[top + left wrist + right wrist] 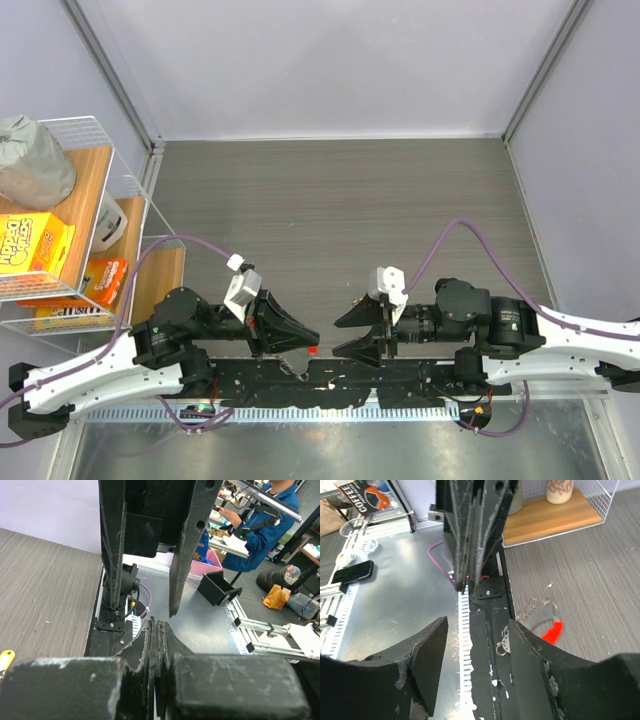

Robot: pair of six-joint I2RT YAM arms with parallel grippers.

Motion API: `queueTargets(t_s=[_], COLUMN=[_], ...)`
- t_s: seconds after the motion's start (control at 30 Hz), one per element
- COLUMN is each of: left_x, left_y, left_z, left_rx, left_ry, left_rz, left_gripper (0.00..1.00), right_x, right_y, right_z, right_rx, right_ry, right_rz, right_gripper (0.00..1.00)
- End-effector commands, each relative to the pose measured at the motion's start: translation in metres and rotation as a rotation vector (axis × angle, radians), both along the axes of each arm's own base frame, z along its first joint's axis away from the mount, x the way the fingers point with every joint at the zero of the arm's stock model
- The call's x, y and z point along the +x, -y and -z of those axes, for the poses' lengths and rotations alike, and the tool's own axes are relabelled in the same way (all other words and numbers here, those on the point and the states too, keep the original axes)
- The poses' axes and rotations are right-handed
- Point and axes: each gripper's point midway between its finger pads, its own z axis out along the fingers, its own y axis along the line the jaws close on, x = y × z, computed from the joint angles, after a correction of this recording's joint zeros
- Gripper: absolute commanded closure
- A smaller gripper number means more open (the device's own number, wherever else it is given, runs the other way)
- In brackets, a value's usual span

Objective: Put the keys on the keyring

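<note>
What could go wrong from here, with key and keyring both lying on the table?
1. The shut left gripper and the open right gripper face each other tip to tip, so any advance may clash them.
2. The keyring lies flat at the edge of the black base plate; its thin links may slide or snag rather than be gripped.
3. The key is tiny and sits at the very edge of the left wrist view, so it is easily lost.

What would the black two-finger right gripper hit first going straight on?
Probably the left arm's shut black gripper, facing it tip to tip; the silvery keyring with red piece lies below that line.
</note>
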Motion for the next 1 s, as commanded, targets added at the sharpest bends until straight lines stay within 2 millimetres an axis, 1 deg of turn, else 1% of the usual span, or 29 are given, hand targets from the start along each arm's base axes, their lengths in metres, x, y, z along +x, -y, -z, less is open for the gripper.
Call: queueTargets(t_s=[0.0,0.03,0.07,0.13,0.17,0.2,0.3,0.33,0.4,0.5,0.53,0.57,0.6,0.63,0.67,0.7,0.73,0.77,0.8,0.83,0.9,0.93,0.97], left_x=[0.001,0.002,0.005,0.011,0.018,0.024,0.051,0.060,0.080,0.106,0.112,0.118,0.123,0.129,0.133,0.137,0.140,0.143,0.145,0.147,0.151,0.152,0.152], left_y=[-0.003,-0.004,-0.004,-0.006,-0.007,-0.009,-0.018,-0.023,-0.034,-0.056,-0.064,-0.070,-0.080,-0.090,-0.099,-0.109,-0.118,-0.127,-0.135,-0.146,-0.161,-0.166,-0.171], left_z=[-0.007,-0.007,-0.002,0.005,0.005,0.016,0.039,0.048,0.064,0.092,0.099,0.103,0.109,0.112,0.115,0.117,0.115,0.116,0.114,0.115,0.113,0.113,0.112], left_rx=[-0.024,-0.020,-0.003,0.025,0.029,0.074,0.169,0.208,0.276,0.395,0.426,0.447,0.473,0.490,0.503,0.513,0.509,0.511,0.506,0.514,0.515,0.521,0.518], left_ry=[0.019,0.018,0.010,-0.006,-0.012,-0.031,-0.083,-0.097,-0.140,-0.204,-0.222,-0.233,-0.244,-0.254,-0.261,-0.260,-0.262,-0.262,-0.260,-0.254,-0.240,-0.235,-0.236], left_rz=[-0.015,-0.023,-0.038,-0.079,-0.120,-0.160,-0.329,-0.393,-0.524,-0.730,-0.790,-0.839,-0.901,-0.965,-1.014,-1.066,-1.110,-1.156,-1.189,-1.236,-1.299,-1.321,-1.338], left_gripper=[1.00,1.00,1.00,1.00,1.00,1.00,1.00,0.98,0.88,0.65,0.59,0.55,0.50,0.46,0.43,0.38,0.32,0.29,0.22,0.18,0.16,0.15,0.15], right_x=[0.010,0.011,0.013,0.023,0.026,0.030,0.037,0.042,0.048,0.056,0.061,0.064,0.069,0.073,0.077,0.080,0.084,0.087,0.090,0.092,0.095,0.095,0.095], right_y=[0.000,-0.001,-0.001,-0.002,-0.002,-0.002,-0.004,-0.006,-0.010,-0.023,-0.030,-0.035,-0.042,-0.046,-0.051,-0.056,-0.060,-0.066,-0.071,-0.077,-0.091,-0.097,-0.104], right_z=[0.007,0.016,0.020,0.033,0.039,0.042,0.054,0.057,0.065,0.075,0.083,0.086,0.095,0.097,0.106,0.106,0.117,0.114,0.123,0.120,0.133,0.132,0.144], right_rx=[-0.036,-0.054,-0.061,-0.088,-0.102,-0.106,-0.132,-0.142,-0.165,-0.196,-0.220,-0.231,-0.250,-0.248,-0.263,-0.245,-0.254,-0.220,-0.222,-0.196,-0.192,-0.182,-0.200], right_ry=[-0.006,-0.017,-0.022,-0.030,-0.039,-0.042,-0.059,-0.067,-0.085,-0.128,-0.158,-0.169,-0.201,-0.224,-0.264,-0.290,-0.340,-0.362,-0.399,-0.415,-0.483,-0.499,-0.538], right_rz=[0.064,0.073,0.086,0.149,0.166,0.193,0.238,0.270,0.311,0.361,0.392,0.405,0.434,0.458,0.480,0.486,0.516,0.526,0.544,0.552,0.582,0.580,0.592], right_gripper=[0.42,0.42,0.42,0.41,0.41,0.40,0.37,0.36,0.33,0.32,0.32,0.32,0.32,0.32,0.32,0.31,0.31,0.31,0.30,0.31,0.31,0.31,0.31])
